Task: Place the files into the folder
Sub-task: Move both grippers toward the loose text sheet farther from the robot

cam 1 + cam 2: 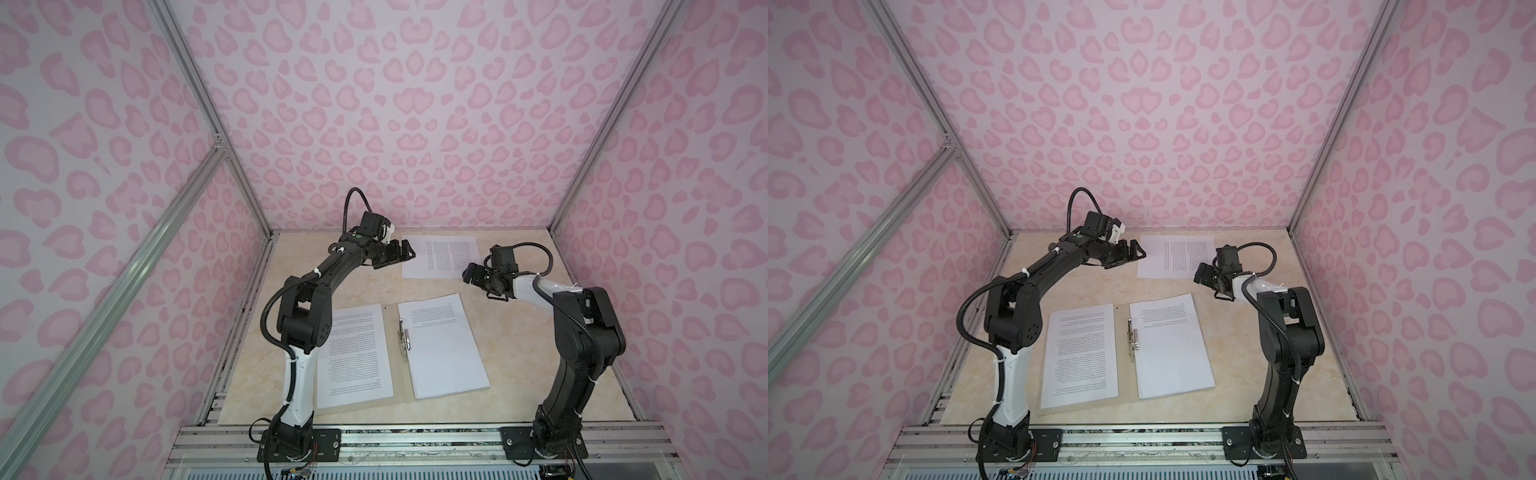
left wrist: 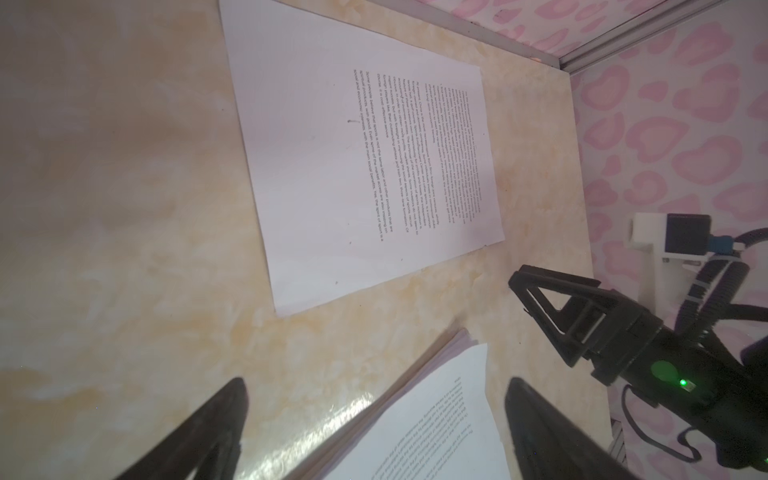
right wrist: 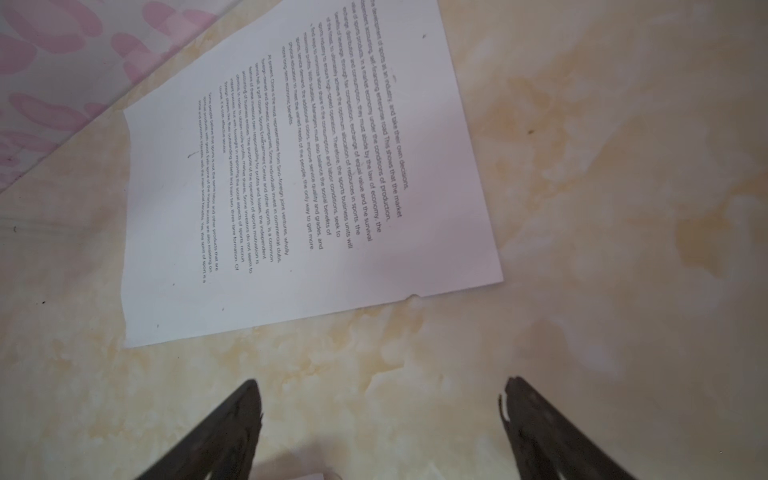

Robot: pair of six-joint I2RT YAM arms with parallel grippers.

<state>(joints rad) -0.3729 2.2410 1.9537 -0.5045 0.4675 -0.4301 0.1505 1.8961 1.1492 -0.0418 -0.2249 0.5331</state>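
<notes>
The folder (image 1: 402,386) (image 1: 1127,386) lies open and flat at the front of the table, with its metal clip (image 1: 405,340) along the spine. One printed sheet (image 1: 357,353) covers its left half. A stack of the files (image 1: 444,345) (image 2: 436,415) rests on its right half. A single printed sheet (image 1: 440,255) (image 1: 1177,255) (image 2: 365,158) (image 3: 311,174) lies flat at the back. My left gripper (image 1: 409,252) (image 1: 1139,252) (image 2: 374,386) hovers open at that sheet's left edge. My right gripper (image 1: 467,274) (image 1: 1199,274) (image 3: 380,386) hangs open by the sheet's near right corner. Both hold nothing.
Pink patterned walls (image 1: 374,124) with aluminium frame posts close in the beige marble table (image 1: 332,286) on three sides. A metal rail (image 1: 415,440) along the front carries both arm bases. The right arm's fingers (image 2: 552,307) show in the left wrist view.
</notes>
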